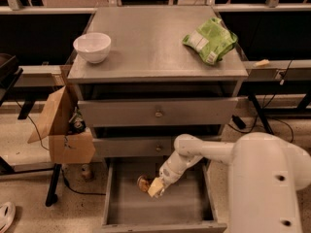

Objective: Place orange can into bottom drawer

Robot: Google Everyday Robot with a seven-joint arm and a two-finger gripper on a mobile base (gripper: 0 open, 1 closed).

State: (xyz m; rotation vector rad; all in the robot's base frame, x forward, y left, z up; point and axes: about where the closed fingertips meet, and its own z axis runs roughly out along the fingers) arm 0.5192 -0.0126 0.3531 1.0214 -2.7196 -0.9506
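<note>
Inside open bottom drawer (189, 205): gripper (152, 188) low over grey floor, jaws pinching orange can (142, 182). Bench (150, 47) carries white bowl (92, 46), green bag (210, 40).

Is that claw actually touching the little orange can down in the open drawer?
Touching. The camera view shows the gripper closed around the orange can over the bottom drawer, no gap between them.

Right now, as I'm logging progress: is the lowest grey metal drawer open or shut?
Open: the lowest grey metal drawer is pulled out, floor visible; the gripper holds the small orange can inside it.
</note>
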